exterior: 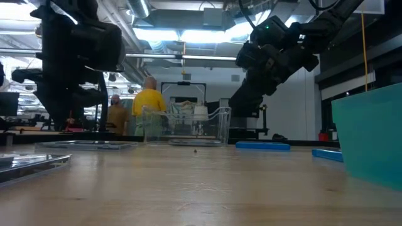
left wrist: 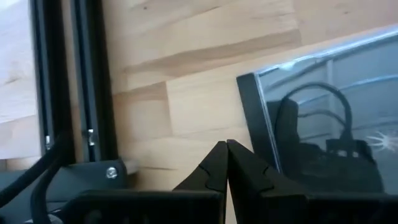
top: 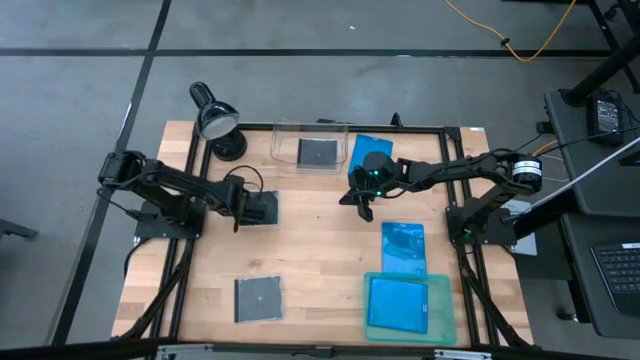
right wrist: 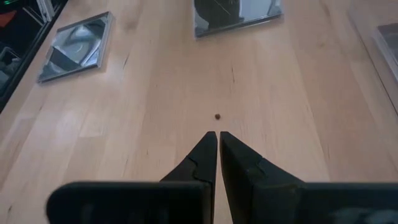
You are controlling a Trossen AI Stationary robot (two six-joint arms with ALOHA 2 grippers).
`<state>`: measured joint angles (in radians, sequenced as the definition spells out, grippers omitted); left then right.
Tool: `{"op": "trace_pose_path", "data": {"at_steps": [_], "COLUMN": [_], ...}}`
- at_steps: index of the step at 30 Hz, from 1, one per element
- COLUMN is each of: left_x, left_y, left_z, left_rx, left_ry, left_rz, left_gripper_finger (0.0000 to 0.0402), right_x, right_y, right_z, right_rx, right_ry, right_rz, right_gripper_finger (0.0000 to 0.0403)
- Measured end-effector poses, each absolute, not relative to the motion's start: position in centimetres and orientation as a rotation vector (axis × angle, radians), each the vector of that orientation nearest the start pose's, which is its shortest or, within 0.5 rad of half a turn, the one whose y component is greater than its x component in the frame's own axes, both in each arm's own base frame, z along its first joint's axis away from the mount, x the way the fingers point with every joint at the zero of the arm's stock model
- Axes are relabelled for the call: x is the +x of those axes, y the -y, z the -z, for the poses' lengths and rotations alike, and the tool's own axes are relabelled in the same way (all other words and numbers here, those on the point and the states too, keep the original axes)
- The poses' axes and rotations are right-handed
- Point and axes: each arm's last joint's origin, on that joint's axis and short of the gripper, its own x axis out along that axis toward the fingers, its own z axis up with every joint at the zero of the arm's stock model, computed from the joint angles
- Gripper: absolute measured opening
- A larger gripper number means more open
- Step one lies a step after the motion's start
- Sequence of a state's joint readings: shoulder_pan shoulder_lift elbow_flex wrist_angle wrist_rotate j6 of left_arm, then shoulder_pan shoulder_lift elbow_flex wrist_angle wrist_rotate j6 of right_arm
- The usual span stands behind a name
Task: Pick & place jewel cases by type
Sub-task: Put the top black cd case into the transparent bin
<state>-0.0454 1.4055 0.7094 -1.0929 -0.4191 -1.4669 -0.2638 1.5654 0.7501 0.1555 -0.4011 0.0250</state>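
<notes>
Pressed-together right hand (right wrist: 217,134) hovers empty over my bench (right wrist: 186,93); next, I reach a square jewel case (right wrist: 78,45).

A black lamp (top: 213,120) stands at my table's (top: 320,270) far left corner, a clear bin (top: 285,142) beside it along the back edge. A teal tray (top: 444,322) sits near the front right. Beyond the table, a person in yellow (exterior: 149,100) stands.
</notes>
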Motion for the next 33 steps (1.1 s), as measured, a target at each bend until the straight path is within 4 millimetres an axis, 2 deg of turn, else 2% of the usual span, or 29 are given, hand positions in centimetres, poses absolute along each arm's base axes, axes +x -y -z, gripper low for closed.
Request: {"op": "trace_pose_path", "data": {"at_steps": [9,16,20,26,33], "left_x": [20.1,21.7,23.3,25.5,26.4], "left_y": [-1.1,-1.0,-0.8,-0.6,-0.6], "left_z": [-15.4,-13.5,-13.0,-13.3,-13.5], "left_rx": [-0.747,-0.762,-0.817,-0.919,-0.926], "left_ry": [-1.073,-1.119,-1.017,-0.856,-0.798], "left_rz": [-1.290,-1.220,-1.147,-0.989,-0.913], "left_gripper_finger": [0.0002,0.0002,0.0001,0.0001,0.0002], "right_x": [29.7,29.7,29.7,29.7,29.7], "right_y": [6.8,6.7,6.7,6.7,6.7], "right_z": [-17.2,-17.3,-17.3,-17.3,-17.3], "right_rx": [0.237,0.245,0.245,0.242,0.242], "right_ry": [-0.626,-0.624,-0.624,-0.623,-0.624], "right_rz": [-0.130,-0.163,-0.163,-0.164,-0.164], "right_gripper_finger": [0.0026,0.0026,0.0026,0.0026,0.0026]}}
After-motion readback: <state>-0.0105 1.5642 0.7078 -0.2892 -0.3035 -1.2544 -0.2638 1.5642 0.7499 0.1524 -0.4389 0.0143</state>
